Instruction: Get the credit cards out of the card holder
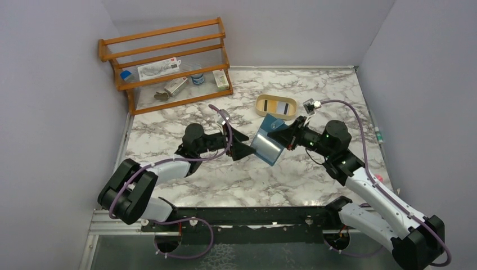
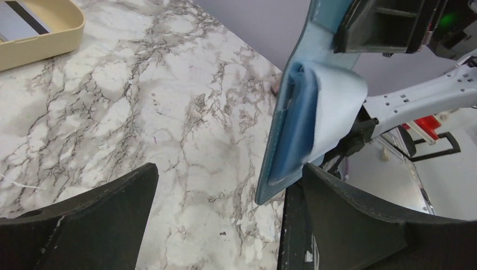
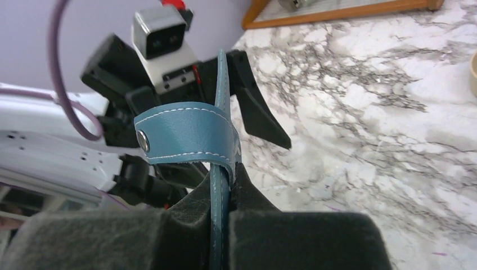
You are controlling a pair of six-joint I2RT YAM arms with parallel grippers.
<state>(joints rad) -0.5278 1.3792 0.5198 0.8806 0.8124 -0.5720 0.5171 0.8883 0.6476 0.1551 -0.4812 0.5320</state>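
Note:
The teal-blue card holder [image 1: 274, 125] hangs open above the table's middle, gripped at its edge by my right gripper [image 1: 285, 136]. In the right wrist view the gripper [image 3: 220, 208] is shut on the holder's edge [image 3: 217, 185], with the snap tab [image 3: 185, 135] curling over it. A clear plastic pocket bulges out from the holder, also seen in the left wrist view [image 2: 337, 104]. My left gripper [image 1: 243, 144] is open, its fingers [image 2: 360, 219] wide apart, the right one just beside the holder's lower edge [image 2: 279, 152]. Striped cards lie in a tan tray [image 1: 262, 107].
The tan rounded tray [image 2: 62, 36] sits behind the holder. A wooden rack [image 1: 169, 62] with small packets and bottles stands at the back left. Grey walls close in on three sides. The black base rail [image 1: 253, 214] runs along the near edge.

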